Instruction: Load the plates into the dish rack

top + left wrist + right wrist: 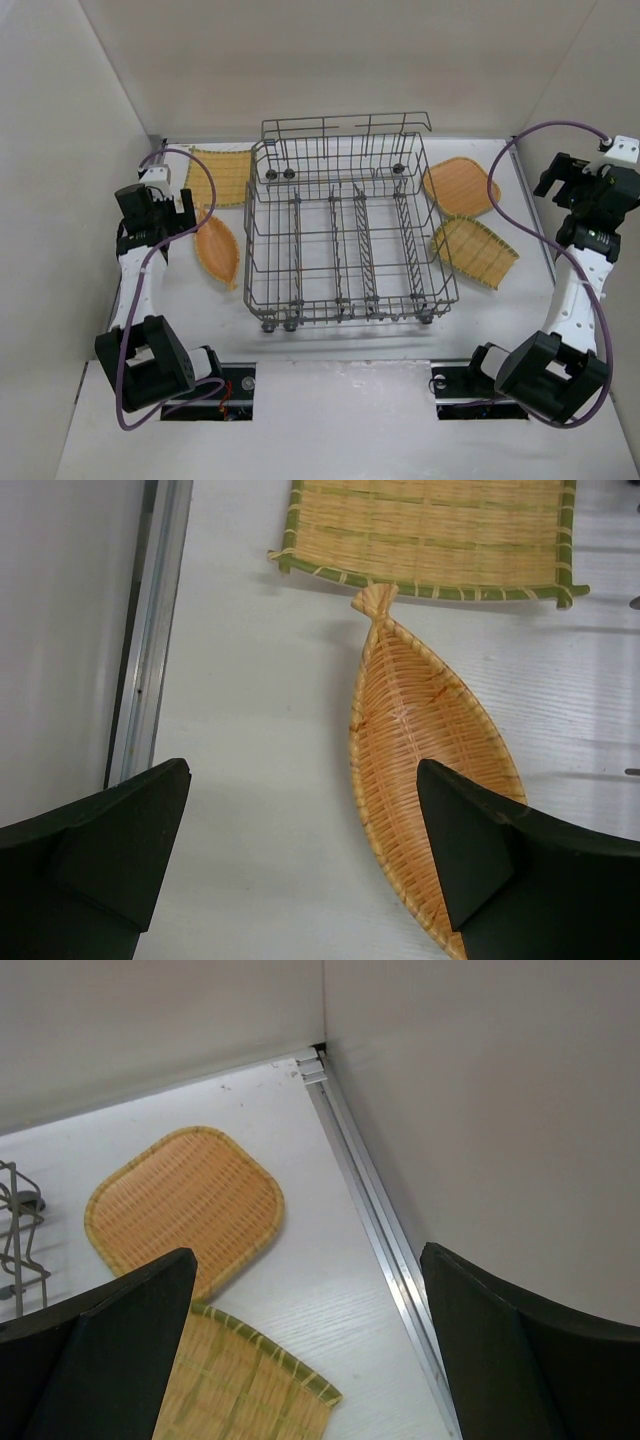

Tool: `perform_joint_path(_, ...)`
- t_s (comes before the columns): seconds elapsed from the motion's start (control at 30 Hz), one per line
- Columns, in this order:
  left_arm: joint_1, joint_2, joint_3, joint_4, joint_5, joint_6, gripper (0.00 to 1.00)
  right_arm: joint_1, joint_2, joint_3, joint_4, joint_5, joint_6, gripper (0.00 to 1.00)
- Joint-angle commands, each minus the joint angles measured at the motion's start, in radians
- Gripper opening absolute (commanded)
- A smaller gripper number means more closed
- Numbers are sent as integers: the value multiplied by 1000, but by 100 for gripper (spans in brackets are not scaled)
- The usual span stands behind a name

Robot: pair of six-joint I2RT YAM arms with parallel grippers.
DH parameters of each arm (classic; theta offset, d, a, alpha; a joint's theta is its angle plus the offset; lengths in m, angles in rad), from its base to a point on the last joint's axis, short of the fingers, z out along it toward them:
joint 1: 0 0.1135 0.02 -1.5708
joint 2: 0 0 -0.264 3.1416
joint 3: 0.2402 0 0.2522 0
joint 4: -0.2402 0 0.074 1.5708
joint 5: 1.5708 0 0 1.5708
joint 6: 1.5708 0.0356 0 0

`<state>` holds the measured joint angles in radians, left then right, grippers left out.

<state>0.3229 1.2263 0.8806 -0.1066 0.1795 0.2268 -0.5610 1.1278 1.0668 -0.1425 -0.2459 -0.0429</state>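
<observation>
Flanking one dish rack [350,305] lie four plates [222,175] [216,250] [462,186] [473,252].

Overhead plus close wrists; shared plates [217,250]

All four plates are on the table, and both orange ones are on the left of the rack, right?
Not quite. Only the leaf-shaped orange plate is left of the dish rack; the rounded orange plate lies on its right, as the top view shows. All four are on the table.
</observation>
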Motion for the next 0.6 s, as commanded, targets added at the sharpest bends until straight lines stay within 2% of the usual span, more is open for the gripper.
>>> perform_joint_path(0.0, 9, -4, -2, 33, 9, 8, 100, 13, 42, 48, 95, -7, 55, 100)
perform_joint_path(0.13, 23, 58, 35, 2, 14, 6, 100, 17, 137, 103, 61, -81, 60, 100)
perform_joint_path(0.4, 29, 75, 12, 73, 40, -37, 100, 25, 361, 274, -42, -259, 32, 100)
perform_joint_path(0.43, 32, 81, 11, 76, 46, -41, 100, 22, 387, 294, -40, -276, 37, 93)
perform_joint_path(0.57, 52, 111, 3, 100, 55, -47, 100, 20, 429, 326, -40, -326, 15, 90)
